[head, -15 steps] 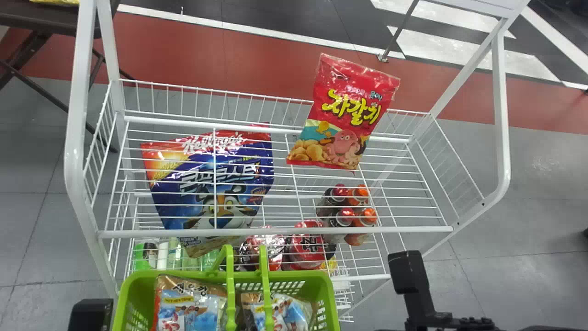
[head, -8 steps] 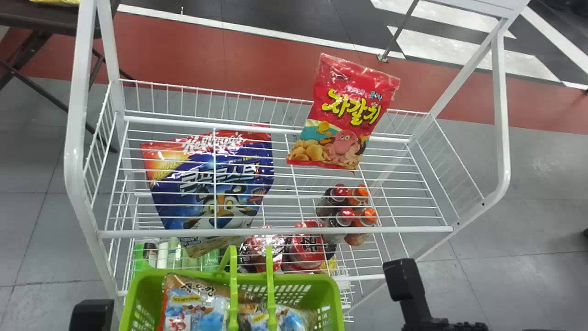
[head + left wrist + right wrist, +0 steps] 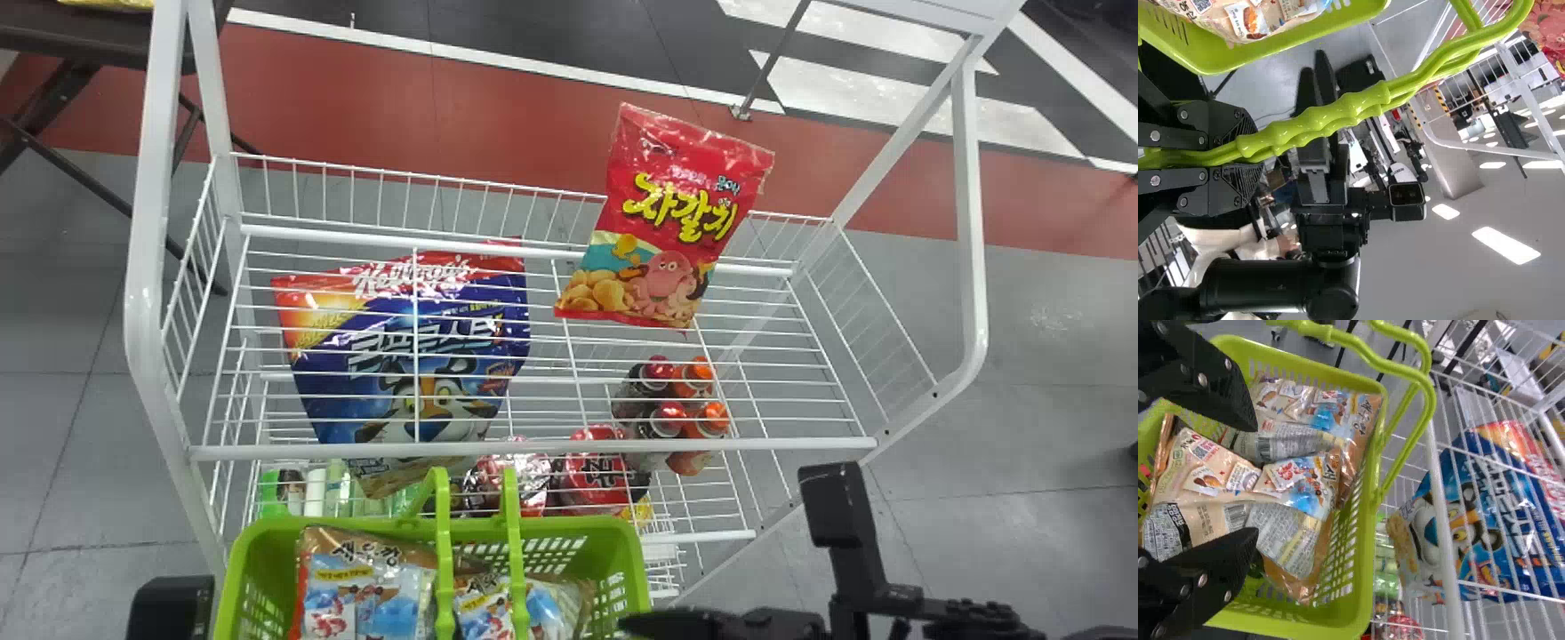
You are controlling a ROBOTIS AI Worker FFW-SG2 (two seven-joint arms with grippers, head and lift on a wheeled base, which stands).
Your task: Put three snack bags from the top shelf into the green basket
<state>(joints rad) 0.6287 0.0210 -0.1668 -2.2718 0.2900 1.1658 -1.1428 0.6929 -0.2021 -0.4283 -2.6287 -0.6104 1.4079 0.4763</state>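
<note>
Right gripper [image 3: 642, 626] released, fingers spread wide over snack bags [image 3: 1295, 483]. Left gripper [image 3: 1251, 152] clenched around green basket [image 3: 633, 556] handles [image 3: 1358, 107].

A cereal bag [image 3: 338, 400] is seen left of capped bottles [image 3: 709, 420]; nearer, red packs [image 3: 596, 484] are seen, with green containers [image 3: 271, 493] placed to their left.

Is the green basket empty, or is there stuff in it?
Not empty: at least two snack bags lie inside the green basket.
</note>
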